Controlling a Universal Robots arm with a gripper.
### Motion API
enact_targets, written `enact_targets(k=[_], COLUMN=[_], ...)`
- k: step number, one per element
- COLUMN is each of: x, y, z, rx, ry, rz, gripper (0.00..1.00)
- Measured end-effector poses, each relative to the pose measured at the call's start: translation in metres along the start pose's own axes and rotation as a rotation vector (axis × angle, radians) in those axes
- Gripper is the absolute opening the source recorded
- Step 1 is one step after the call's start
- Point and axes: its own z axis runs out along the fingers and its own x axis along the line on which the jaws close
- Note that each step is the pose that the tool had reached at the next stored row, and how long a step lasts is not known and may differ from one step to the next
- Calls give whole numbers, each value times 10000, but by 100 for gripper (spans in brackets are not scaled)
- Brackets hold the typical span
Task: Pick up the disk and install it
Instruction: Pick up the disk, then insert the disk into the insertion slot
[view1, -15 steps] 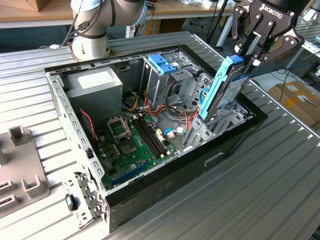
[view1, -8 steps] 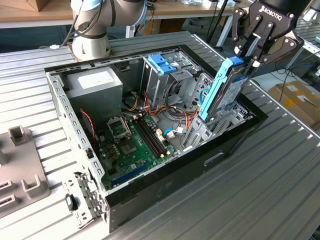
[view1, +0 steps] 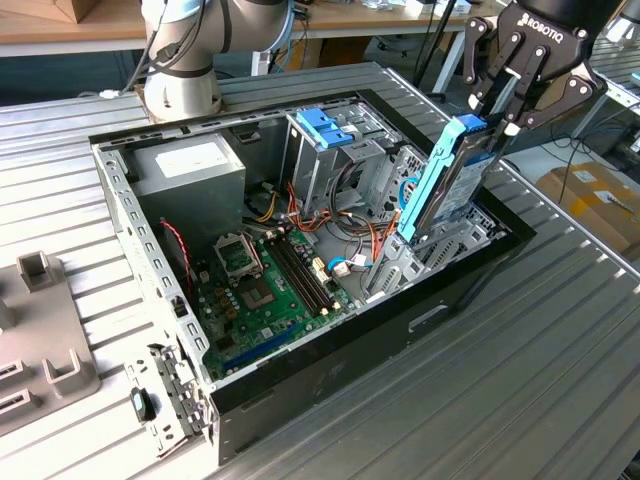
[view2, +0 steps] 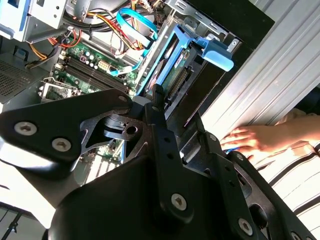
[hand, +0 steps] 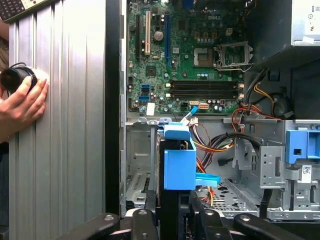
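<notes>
The gripper has its fingers clamped on the top edge of the disk, holding it on edge and tilted. That is likely so its blue rails line up with the bay at the exterior view's right end of the open computer case, where its lower end seems to dip in. White lettering marks the gripper's body, and a white label lies on the grey box at the far left, its print beyond my reading.

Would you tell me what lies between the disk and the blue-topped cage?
A tangle of orange and black cables, seen in the first wrist view.
</notes>
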Motion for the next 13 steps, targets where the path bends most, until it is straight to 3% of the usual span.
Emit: enact_targets(k=[13], x=[-1], y=[-3], z=[47], rx=[0], ry=[2], rz=[0], gripper=[35])
